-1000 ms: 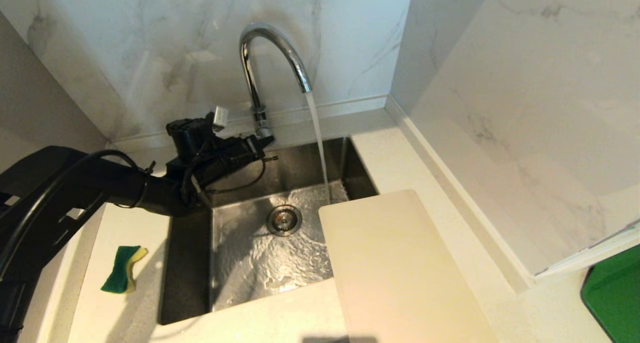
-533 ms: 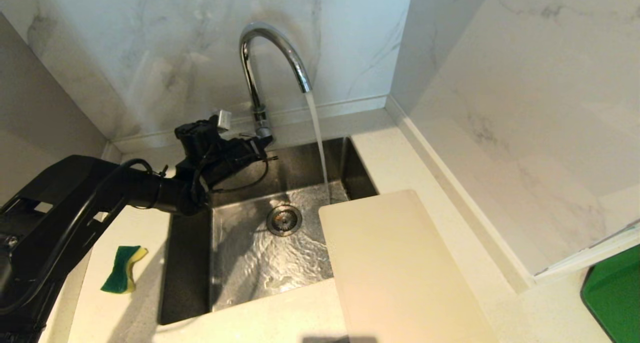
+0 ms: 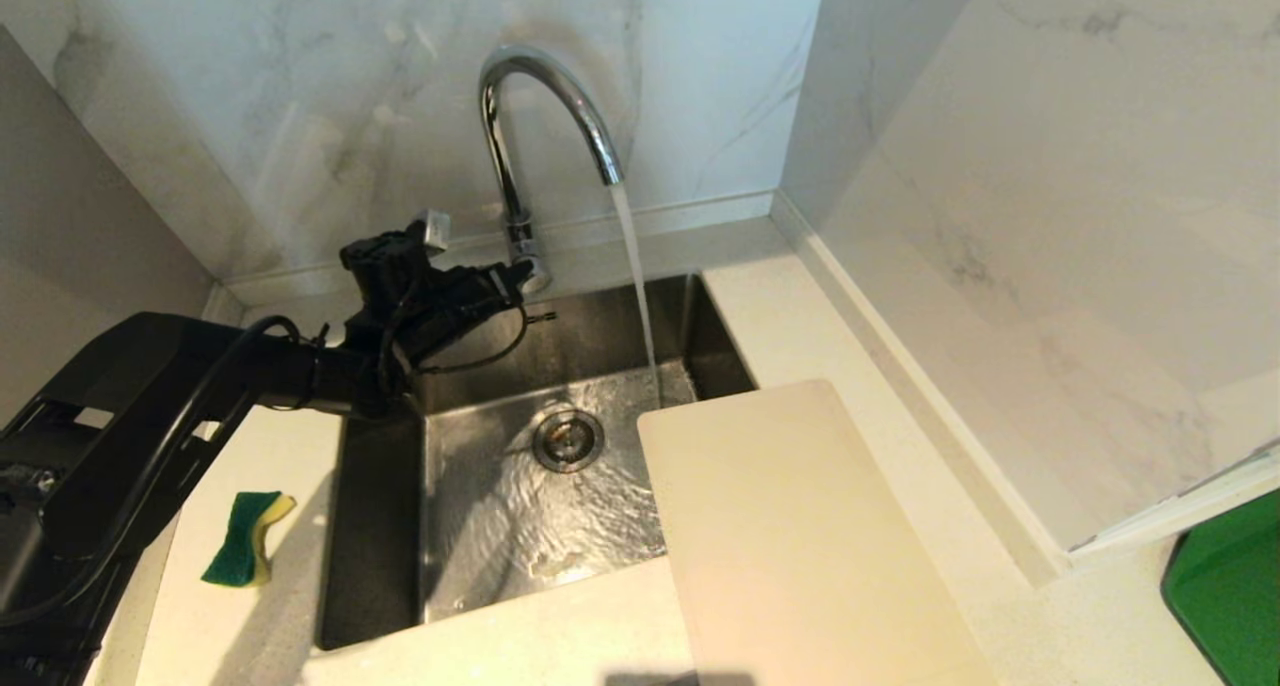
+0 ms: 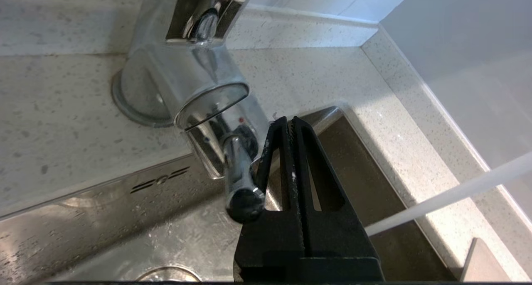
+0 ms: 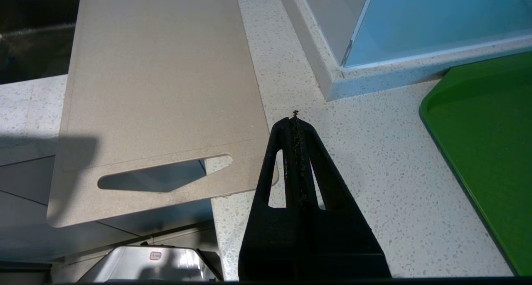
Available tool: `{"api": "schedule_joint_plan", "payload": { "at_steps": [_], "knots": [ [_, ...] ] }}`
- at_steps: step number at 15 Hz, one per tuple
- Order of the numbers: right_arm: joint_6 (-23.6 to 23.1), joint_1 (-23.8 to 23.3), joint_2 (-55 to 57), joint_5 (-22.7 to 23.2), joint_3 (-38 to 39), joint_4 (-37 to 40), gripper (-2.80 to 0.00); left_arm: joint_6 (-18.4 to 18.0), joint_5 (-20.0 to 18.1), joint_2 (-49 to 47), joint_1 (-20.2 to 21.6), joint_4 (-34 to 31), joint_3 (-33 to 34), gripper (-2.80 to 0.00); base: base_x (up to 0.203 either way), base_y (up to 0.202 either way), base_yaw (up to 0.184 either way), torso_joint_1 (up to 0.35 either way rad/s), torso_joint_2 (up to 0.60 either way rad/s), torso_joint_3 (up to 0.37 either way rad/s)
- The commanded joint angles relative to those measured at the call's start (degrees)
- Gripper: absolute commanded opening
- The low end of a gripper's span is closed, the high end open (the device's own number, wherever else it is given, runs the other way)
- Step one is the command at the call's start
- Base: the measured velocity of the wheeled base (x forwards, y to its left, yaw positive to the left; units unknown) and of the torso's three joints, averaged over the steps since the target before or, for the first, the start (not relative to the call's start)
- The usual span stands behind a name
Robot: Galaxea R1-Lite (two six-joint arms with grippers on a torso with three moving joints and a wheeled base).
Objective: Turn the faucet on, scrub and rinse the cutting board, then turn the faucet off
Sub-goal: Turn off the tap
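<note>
Two grippers, both with jaws pressed together and holding nothing. Landmark is the steel sink basin [image 3: 380,526]. Tall chrome gooseneck faucet [image 3: 510,166] stands on the counter behind the basin's back edge, water stream [image 3: 635,276] falling from the spout into the basin, wet rippled floor around the round drain [image 3: 568,439]. Left gripper [image 4: 291,125] sits over the basin's back-left corner, fingertips right beside the faucet's thin chrome lever [image 4: 239,173]; actual contact with the lever cannot be told. Large off-white plastic cutting board [image 3: 800,536] with slot handle lies flat on the speckled countertop [image 5: 374,160] right of the basin, its far-left corner overhanging the basin. Right gripper [image 5: 296,121] hovers just beside the board's handle end, not touching. Green-and-yellow sponge [image 3: 245,538] lies left of the basin. Green flat tray [image 5: 486,131] well right of the basin
</note>
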State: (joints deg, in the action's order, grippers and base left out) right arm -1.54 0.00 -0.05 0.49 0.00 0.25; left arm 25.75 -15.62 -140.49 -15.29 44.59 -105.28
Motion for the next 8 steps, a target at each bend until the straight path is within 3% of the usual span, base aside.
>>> {"api": "schedule_joint_plan", "payload": {
  "at_steps": [1, 8],
  "knots": [
    [-0.1, 0.0, 0.0, 0.0, 0.0, 0.1, -2.8, 0.2, 0.0, -0.6, 0.9, 0.0, -1.3, -2.8, 0.0, 0.0, 0.0, 0.0, 0.0, 0.0],
    [-0.2, 0.1, 0.0, 0.1, -0.1, 0.3, -2.8, 0.4, 0.0, -1.0, 4.0, -1.9, -4.5, -2.8, 0.0, 0.0, 0.0, 0.0, 0.0, 0.0]
  ]
}}
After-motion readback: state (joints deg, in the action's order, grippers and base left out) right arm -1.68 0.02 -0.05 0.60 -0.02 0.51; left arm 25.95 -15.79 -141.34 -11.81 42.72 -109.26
